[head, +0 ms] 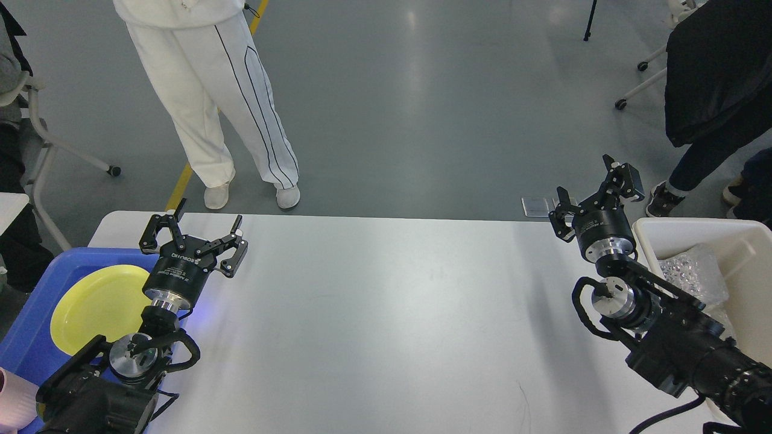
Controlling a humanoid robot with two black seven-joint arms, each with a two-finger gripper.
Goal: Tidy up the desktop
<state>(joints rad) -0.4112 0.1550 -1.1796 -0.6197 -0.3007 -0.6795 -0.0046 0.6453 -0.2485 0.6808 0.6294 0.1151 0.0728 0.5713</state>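
Observation:
The desktop [386,313] is a wide white tabletop with rounded corners, and nothing lies on its middle. My left gripper [192,232] is open and empty above the table's far left corner, beside the blue tray [30,313]. My right gripper [594,193] is open and empty above the table's far right edge, next to the beige tub [705,226].
The blue tray holds a yellow plate [96,307]; a pink cup [15,407] shows at its near end. The beige tub holds clear crinkled plastic bags [690,271]. A person in white trousers [211,102] stands past the far edge. Another person stands at the far right.

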